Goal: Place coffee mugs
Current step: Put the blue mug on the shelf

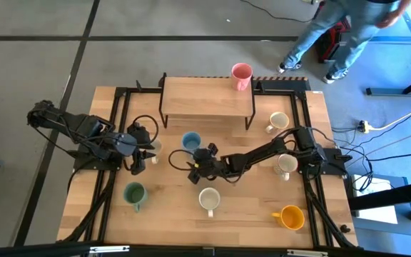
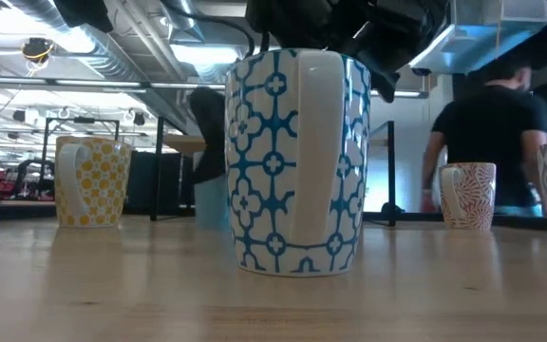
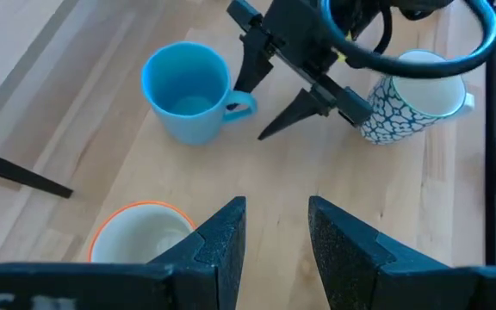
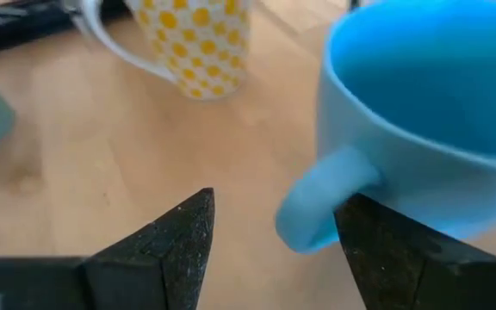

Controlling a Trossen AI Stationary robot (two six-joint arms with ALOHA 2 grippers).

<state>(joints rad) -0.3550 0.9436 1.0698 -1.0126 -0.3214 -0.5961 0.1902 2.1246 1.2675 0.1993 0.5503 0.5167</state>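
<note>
Nearest the low camera stands a white mug with a blue lattice pattern [image 2: 297, 161], upright on the wooden tabletop [image 1: 248, 221], its handle turned toward the lens.

Going left to right in the high view: the left hand [image 1: 140, 158] hovers at the left-middle of the tabletop, its fingers apart and empty, just beside a yellow-dotted mug [image 4: 198, 43]. A green mug [image 1: 134, 193] sits toward the near left. The blue mug [image 1: 190, 142] stands in the middle, in front of a low wooden shelf [image 1: 207, 97]. The right hand [image 1: 200, 163] reaches across to it; in the right wrist view its fingers stand apart on either side of the blue handle, not yet clamped. A cream mug [image 1: 209, 199] lies just nearer than that hand. A pink mug [image 1: 241, 75] already stands on the shelf's right end. Further right are two more cream mugs, one by the shelf [image 1: 278, 121] and one beside the right arm [image 1: 287, 165], and an orange mug [image 1: 290, 217] at the near right.

The mugs look like glazed ceramic: rigid, fairly weighty, slick and likely to chip if knocked. The handle or the rim wall seems the surest hold.

Underfoot is grey concrete floor; a person [image 1: 334, 32] walks past beyond the tabletop, and the room behind shows ducting and more workbenches.
</note>
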